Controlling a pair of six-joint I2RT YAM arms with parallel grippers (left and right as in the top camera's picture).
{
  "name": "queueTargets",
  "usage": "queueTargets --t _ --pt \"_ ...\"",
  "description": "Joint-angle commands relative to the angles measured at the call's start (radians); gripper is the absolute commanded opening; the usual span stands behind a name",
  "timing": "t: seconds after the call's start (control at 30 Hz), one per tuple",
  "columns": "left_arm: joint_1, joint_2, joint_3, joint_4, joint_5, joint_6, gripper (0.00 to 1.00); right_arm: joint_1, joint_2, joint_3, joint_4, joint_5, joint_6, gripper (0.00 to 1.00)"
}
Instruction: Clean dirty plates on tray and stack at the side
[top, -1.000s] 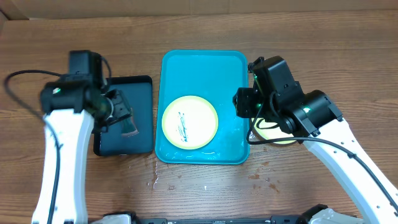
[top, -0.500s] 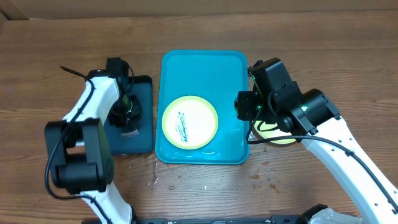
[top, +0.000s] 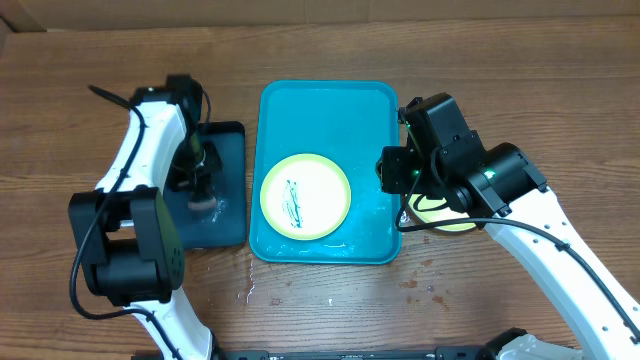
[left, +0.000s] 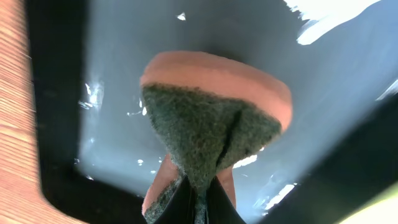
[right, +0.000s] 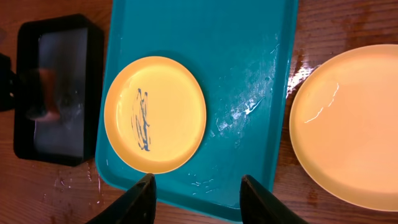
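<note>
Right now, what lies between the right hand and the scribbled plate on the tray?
Only bare, wet floor of the tray lies between the right hand and the plate. The right wrist view shows it.

No readable txt, labels, brand names or nos. in any of the 3 views. Only mark is a dark blue scribble (top: 292, 200) on the plate (top: 325, 183) in the tray (top: 330, 110): loose strokes, not letters.
</note>
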Motion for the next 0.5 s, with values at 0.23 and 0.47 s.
queueTargets --t 0.23,0.47 --pt "-0.007 0.007 -0.158 0.183 -0.073 -0.003 0.04 0.003 -0.001 0.0 0.003 -0.001 -0.006 0.45" --pt "-0.004 0.039 -0.251 0.248 -0.071 0.008 0.04 0.003 -0.001 -0.007 0.011 0.016 -0.002 0.45"
